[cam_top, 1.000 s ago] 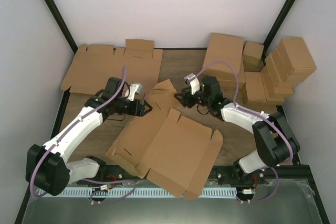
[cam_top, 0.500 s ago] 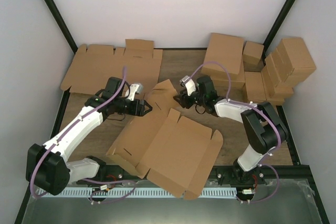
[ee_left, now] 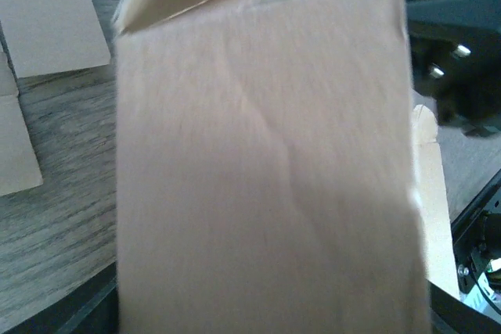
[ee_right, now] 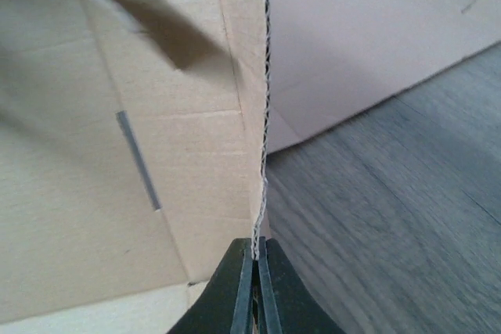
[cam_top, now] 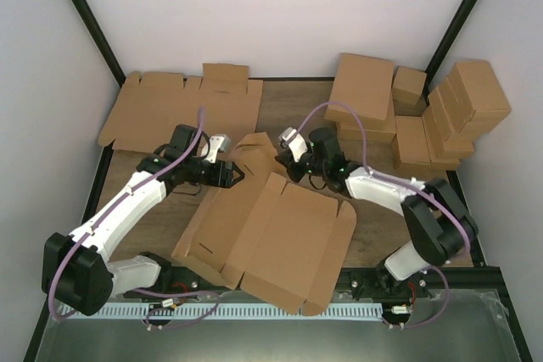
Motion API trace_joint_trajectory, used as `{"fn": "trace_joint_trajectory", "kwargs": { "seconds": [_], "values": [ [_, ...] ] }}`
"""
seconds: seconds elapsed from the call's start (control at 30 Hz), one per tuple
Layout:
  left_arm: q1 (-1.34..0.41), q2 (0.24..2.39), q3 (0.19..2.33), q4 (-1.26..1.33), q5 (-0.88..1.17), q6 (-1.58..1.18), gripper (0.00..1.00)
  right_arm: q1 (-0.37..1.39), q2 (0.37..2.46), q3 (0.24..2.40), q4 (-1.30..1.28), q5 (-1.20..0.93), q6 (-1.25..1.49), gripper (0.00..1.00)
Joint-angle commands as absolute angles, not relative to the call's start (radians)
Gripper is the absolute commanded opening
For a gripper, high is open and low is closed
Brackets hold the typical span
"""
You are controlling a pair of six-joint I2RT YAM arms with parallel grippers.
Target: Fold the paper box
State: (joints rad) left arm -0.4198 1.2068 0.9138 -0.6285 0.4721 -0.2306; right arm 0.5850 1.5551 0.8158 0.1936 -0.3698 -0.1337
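Observation:
The paper box (cam_top: pixel 280 239) is a brown cardboard blank lying mid-table, with its far flap (cam_top: pixel 259 148) raised between the two grippers. My right gripper (cam_top: pixel 285 165) is shut on the thin corrugated edge of a raised panel. In the right wrist view the black fingertips (ee_right: pixel 244 260) pinch that edge (ee_right: pixel 264 115) from both sides. My left gripper (cam_top: pixel 239 174) sits at the flap's left side with its fingers spread. In the left wrist view the flap (ee_left: pixel 266 177) fills the middle of the frame and hides most of the fingers.
Flat cardboard blanks (cam_top: pixel 182 108) lie stacked at the back left. Several closed brown boxes (cam_top: pixel 424 116) are piled at the back right. Grey wood tabletop (ee_right: pixel 391 193) shows to the right of the blank. A black frame rail (cam_top: pixel 356 281) runs along the near edge.
My right arm swung left to the blank and its jaws closed on the panel's edge. The blank's right side shifted slightly. The left arm has not moved.

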Motion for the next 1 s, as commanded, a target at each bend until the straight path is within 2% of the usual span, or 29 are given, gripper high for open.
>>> {"fn": "trace_joint_trajectory", "kwargs": {
  "seconds": [0.0, 0.27, 0.53, 0.73, 0.97],
  "values": [
    [-0.425, 1.183, 0.94, -0.647, 0.451, -0.211, 0.67, 0.67, 1.414, 0.778, 0.165, -0.239, -0.096, 0.01],
    [-0.434, 1.156, 0.936, -0.654, 0.439, -0.223, 0.67, 0.792, 1.289, 0.737, 0.086, -0.109, -0.015, 0.01],
    [-0.493, 1.131, 0.94, -0.652, 0.385, -0.28, 0.68, 0.966, 1.31, 0.758, 0.021, 0.095, 0.194, 0.01],
    [-0.558, 1.136, 0.956, -0.652, 0.321, -0.316, 0.67, 1.031, 1.307, 0.697, 0.064, 0.224, 0.329, 0.01],
    [-0.648, 1.155, 0.985, -0.655, 0.239, -0.347, 0.67, 1.058, 1.307, 0.671, 0.061, 0.266, 0.426, 0.01]
  ]
}}
